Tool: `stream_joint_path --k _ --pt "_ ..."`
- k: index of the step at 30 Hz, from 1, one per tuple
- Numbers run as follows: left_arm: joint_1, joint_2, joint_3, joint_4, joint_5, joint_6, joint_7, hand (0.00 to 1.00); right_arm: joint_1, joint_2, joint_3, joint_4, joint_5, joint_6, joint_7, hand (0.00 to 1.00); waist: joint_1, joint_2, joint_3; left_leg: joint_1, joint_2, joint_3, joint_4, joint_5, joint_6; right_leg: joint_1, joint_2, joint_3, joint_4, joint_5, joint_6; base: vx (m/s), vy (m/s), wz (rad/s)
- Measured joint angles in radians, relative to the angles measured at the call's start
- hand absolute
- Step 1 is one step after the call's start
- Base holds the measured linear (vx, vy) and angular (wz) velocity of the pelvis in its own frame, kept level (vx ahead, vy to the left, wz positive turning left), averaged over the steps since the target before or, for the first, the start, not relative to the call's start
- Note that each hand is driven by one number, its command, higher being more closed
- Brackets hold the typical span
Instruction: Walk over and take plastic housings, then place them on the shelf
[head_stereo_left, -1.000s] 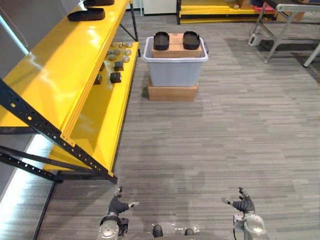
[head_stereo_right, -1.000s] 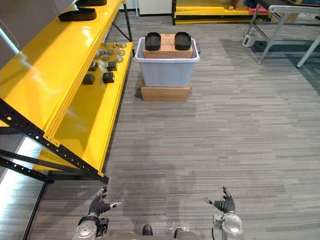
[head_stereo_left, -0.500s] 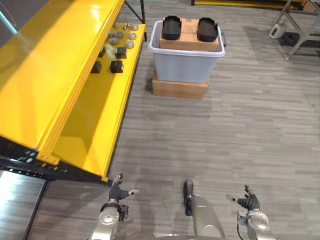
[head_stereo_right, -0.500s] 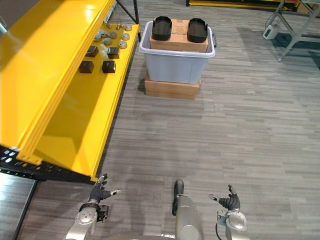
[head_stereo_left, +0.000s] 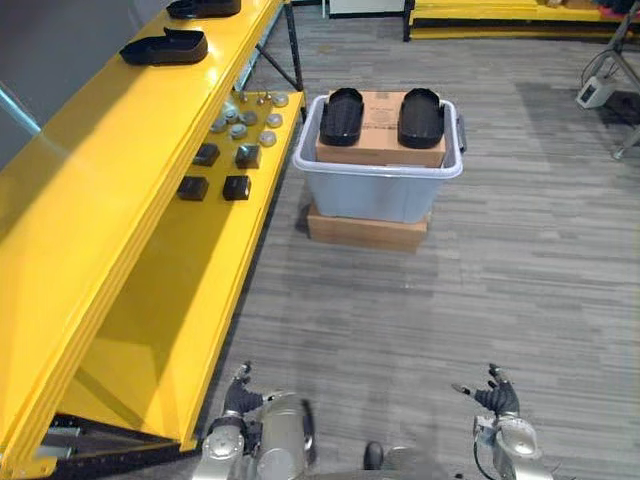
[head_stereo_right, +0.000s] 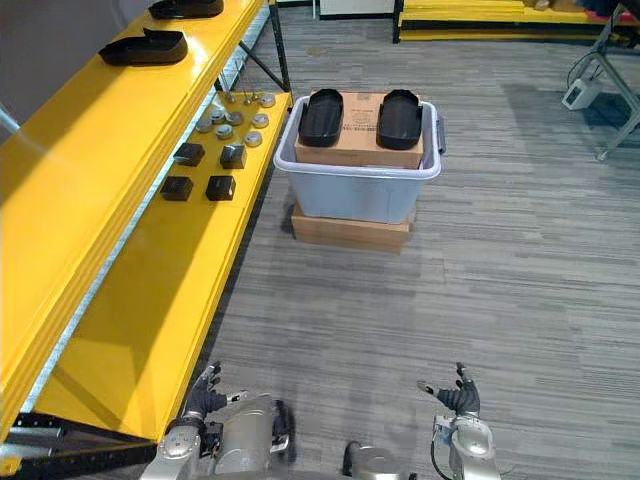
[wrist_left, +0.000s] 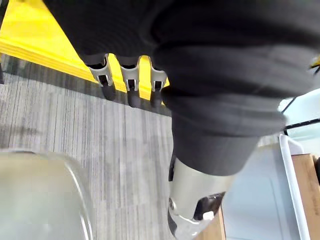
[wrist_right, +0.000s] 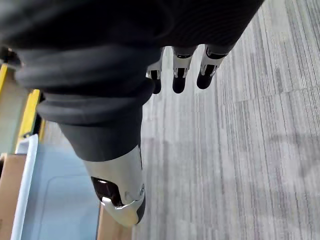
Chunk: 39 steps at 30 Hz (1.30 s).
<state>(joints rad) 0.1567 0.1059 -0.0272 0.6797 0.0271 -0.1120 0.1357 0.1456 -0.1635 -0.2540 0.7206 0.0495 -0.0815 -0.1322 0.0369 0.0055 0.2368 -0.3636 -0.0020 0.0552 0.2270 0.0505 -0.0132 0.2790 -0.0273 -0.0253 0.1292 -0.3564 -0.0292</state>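
Note:
Two black plastic housings (head_stereo_left: 341, 115) (head_stereo_left: 421, 116) lie on a cardboard box (head_stereo_left: 382, 128) inside a grey tub (head_stereo_left: 378, 186) ahead of me on the floor. Another black housing (head_stereo_left: 164, 47) rests on the yellow shelf's top level (head_stereo_left: 60, 200) at the left, with a further one (head_stereo_left: 205, 8) behind it. My left hand (head_stereo_left: 238, 396) hangs low at the bottom left, fingers relaxed and holding nothing. My right hand (head_stereo_left: 494, 399) hangs at the bottom right, likewise open and holding nothing. Both are far from the tub.
The tub stands on a flat cardboard box (head_stereo_left: 366, 229). Small dark blocks (head_stereo_left: 236, 187) and round metal parts (head_stereo_left: 240, 115) lie on the shelf's lower level (head_stereo_left: 180, 290). A metal table frame (head_stereo_left: 620, 60) and a yellow shelf rack stand at the back right.
The camera has moved forward: the tub and shelf sit nearer the middle of the view. Both hands stay low and open.

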Motion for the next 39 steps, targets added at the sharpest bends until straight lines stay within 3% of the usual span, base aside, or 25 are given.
stream_joint_path --k 2,3,5,6,7,9,10,12,14,15,16,18,20,21,22,24,28,29,30,31,32,34,39 --pt "-0.012 -0.009 -0.007 0.001 -0.013 0.0 -0.001 0.0 0.001 0.002 0.001 0.023 -0.002 0.001 0.0 0.0 0.005 -0.018 -0.009 -0.024 -0.018 0.017 0.065 -0.011 0.031 -0.066 -0.027 0.031 0.157 -0.012 0.012 0.58 0.141 -0.23" --pt "-0.012 -0.005 -0.006 0.004 -0.016 0.0 -0.001 0.0 -0.003 0.008 0.002 0.041 -0.002 0.002 0.001 0.0 0.005 -0.038 -0.011 -0.009 -0.036 0.036 0.077 -0.042 0.044 -0.113 -0.046 0.039 0.286 -0.011 0.049 0.71 0.175 -0.02" --pt "-0.012 0.002 -0.006 0.022 -0.017 0.004 0.0 0.0 0.003 0.012 0.002 0.054 -0.004 0.004 0.002 0.0 -0.018 -0.051 -0.009 0.076 -0.084 0.021 0.088 -0.115 0.087 -0.219 -0.088 0.053 0.62 0.105 0.266 0.59 0.122 0.23" --pt "-0.011 0.006 -0.01 0.025 -0.019 0.01 0.001 0.0 -0.001 0.013 0.012 0.058 -0.004 0.005 0.002 0.0 -0.022 -0.049 -0.007 0.125 -0.089 0.019 0.085 -0.14 0.091 -0.269 -0.1 0.048 0.763 0.11 0.274 0.68 0.097 0.15" --pt "-0.009 0.013 -0.014 0.027 -0.022 0.016 0.003 0.0 -0.003 0.013 0.037 0.056 -0.004 0.003 0.004 0.0 -0.024 -0.039 -0.005 0.228 -0.088 0.011 0.057 -0.171 0.099 -0.337 -0.123 -0.002 0.886 0.067 0.192 0.67 0.083 0.06" --pt "-0.014 0.017 -0.017 0.027 -0.028 0.015 0.004 0.0 -0.003 0.008 0.066 0.054 -0.004 0.003 0.004 0.0 -0.028 -0.021 -0.009 0.324 -0.075 -0.009 0.004 -0.181 0.099 -0.393 -0.129 -0.07 0.852 0.022 0.117 0.48 0.029 0.16" --pt "-0.028 0.015 -0.02 0.027 -0.038 0.014 0.006 0.0 -0.01 0.001 0.073 0.05 -0.004 0.001 0.004 0.0 -0.031 0.001 -0.004 0.381 -0.052 -0.022 -0.034 -0.181 0.098 -0.442 -0.121 -0.116 0.744 -0.001 0.079 0.49 -0.044 0.25" --pt "-0.03 0.015 -0.021 0.028 -0.054 0.011 0.014 0.0 -0.035 -0.002 0.072 0.049 -0.004 0.0 0.004 0.0 -0.053 0.022 -0.003 0.428 -0.014 -0.027 -0.054 -0.187 0.088 -0.524 -0.107 -0.131 0.503 0.015 0.087 0.49 -0.09 0.3" --pt "-0.024 0.019 -0.021 0.031 -0.055 0.01 0.018 0.0 -0.033 0.002 0.071 0.049 -0.004 -0.001 0.003 0.0 -0.054 0.019 -0.002 0.465 0.003 -0.026 -0.055 -0.218 0.042 -0.546 -0.092 -0.105 0.281 0.117 0.101 0.41 -0.136 0.29" --pt "-0.017 0.025 -0.02 0.043 -0.055 0.01 0.019 0.0 -0.017 0.006 0.071 0.05 -0.004 0.0 0.003 0.0 -0.054 -0.002 -0.009 0.49 0.002 -0.028 -0.049 -0.252 0.014 -0.537 -0.095 -0.075 0.205 0.319 0.095 0.53 -0.224 0.3" --pt "-0.02 0.008 -0.019 0.071 -0.055 0.013 0.019 0.0 -0.008 -0.006 0.066 0.057 -0.004 0.002 0.002 0.0 -0.053 0.01 -0.014 0.515 0.022 -0.034 -0.043 -0.269 -0.007 -0.529 -0.082 -0.073 0.24 0.348 0.058 0.44 -0.21 0.24" --pt "-0.017 -0.009 -0.019 0.072 -0.055 0.013 0.017 0.0 -0.012 -0.007 0.062 0.047 -0.003 0.001 0.002 0.0 -0.056 0.018 -0.017 0.475 0.05 -0.031 0.061 -0.264 -0.027 -0.519 -0.075 -0.097 0.252 0.293 0.034 0.43 -0.276 0.28" --pt "-0.027 -0.033 -0.009 0.071 -0.055 0.013 0.017 0.0 -0.003 0.0 0.058 0.044 -0.002 0.001 0.002 0.0 -0.075 0.028 -0.005 0.381 0.089 -0.019 0.293 -0.235 -0.084 -0.449 -0.063 -0.138 0.215 0.267 0.013 0.36 -0.288 0.49" --pt "-0.022 -0.044 -0.003 0.066 -0.056 0.012 0.016 0.0 0.016 0.009 0.064 0.03 0.0 0.002 0.001 0.0 -0.067 0.032 0.003 0.325 0.137 0.006 0.453 -0.228 -0.1 -0.372 -0.039 -0.153 0.167 0.259 -0.003 0.31 -0.22 0.05" --pt "-0.018 -0.051 -0.003 0.064 -0.056 0.012 0.016 0.0 0.031 0.018 0.062 0.01 0.006 0.001 -0.001 0.0 -0.05 0.031 0.007 0.305 0.17 0.031 0.523 -0.239 -0.083 -0.311 -0.023 -0.156 0.137 0.254 -0.012 0.3 -0.191 -0.12" --pt "-0.016 -0.06 -0.003 0.064 -0.056 0.012 0.016 0.0 0.028 0.019 0.057 -0.001 0.021 -0.009 -0.001 0.0 -0.045 0.025 0.008 0.272 0.168 0.033 0.471 -0.25 -0.066 -0.266 -0.019 -0.147 0.094 0.252 -0.014 0.26 -0.119 -0.27" --pt "-0.02 -0.061 -0.001 0.063 -0.058 0.013 0.017 0.0 0.001 0.024 0.021 0.005 0.028 -0.01 -0.002 0.0 -0.022 0.03 0.006 0.26 0.098 -0.072 0.095 -0.231 -0.084 -0.249 -0.021 -0.08 0.068 0.249 -0.003 0.24 0.025 -0.46" --pt "-0.019 -0.063 -0.002 0.064 -0.059 0.013 0.017 0.0 0.005 0.022 0.018 0.006 0.03 -0.01 -0.003 0.0 -0.025 0.043 0.002 0.27 0.09 -0.089 0.019 -0.187 -0.101 -0.238 -0.01 -0.071 0.061 0.243 0.013 0.23 0.143 -0.41" --pt "-0.015 -0.071 -0.002 0.064 -0.061 0.013 0.017 0.0 0.017 0.008 0.016 0.006 0.032 -0.01 -0.005 0.0 -0.024 0.08 -0.006 0.277 0.107 -0.107 -0.023 -0.076 -0.078 -0.227 0.024 -0.057 0.058 0.233 0.028 0.23 0.17 -0.33" --pt "-0.023 -0.063 -0.001 0.073 -0.065 0.014 0.017 0.0 0.012 0.016 0.016 0.019 0.032 -0.008 -0.006 0.0 -0.023 0.077 -0.003 0.286 0.107 -0.098 -0.013 -0.094 -0.066 -0.219 0.022 -0.044 0.06 0.227 0.036 0.21 0.161 -0.34" --pt "-0.024 -0.051 -0.001 0.075 -0.065 0.013 0.017 0.0 0.025 0.03 0.018 0.019 0.036 -0.007 -0.009 0.0 -0.023 0.049 -0.012 0.307 0.092 -0.081 -0.037 -0.095 -0.064 -0.214 0.002 -0.028 0.058 0.22 0.048 0.16 0.146 -0.23" --pt "-0.022 -0.038 -0.001 0.077 -0.065 0.014 0.017 0.0 0.035 0.046 0.017 0.019 0.041 -0.009 -0.02 0.0 -0.024 0.021 -0.015 0.344 0.065 -0.058 -0.098 -0.082 -0.046 -0.213 -0.026 -0.011 0.057 0.21 0.064 0.14 0.123 -0.23" --pt "-0.008 -0.031 -0.001 0.082 -0.064 0.015 0.017 0.0 0.048 0.057 -0.029 0.007 0.062 -0.008 -0.025 0.0 -0.026 0.018 -0.019 0.41 0.033 -0.013 -0.182 -0.069 -0.026 -0.205 -0.057 0.031 0.038 0.203 0.085 0.07 0.078 -0.23"
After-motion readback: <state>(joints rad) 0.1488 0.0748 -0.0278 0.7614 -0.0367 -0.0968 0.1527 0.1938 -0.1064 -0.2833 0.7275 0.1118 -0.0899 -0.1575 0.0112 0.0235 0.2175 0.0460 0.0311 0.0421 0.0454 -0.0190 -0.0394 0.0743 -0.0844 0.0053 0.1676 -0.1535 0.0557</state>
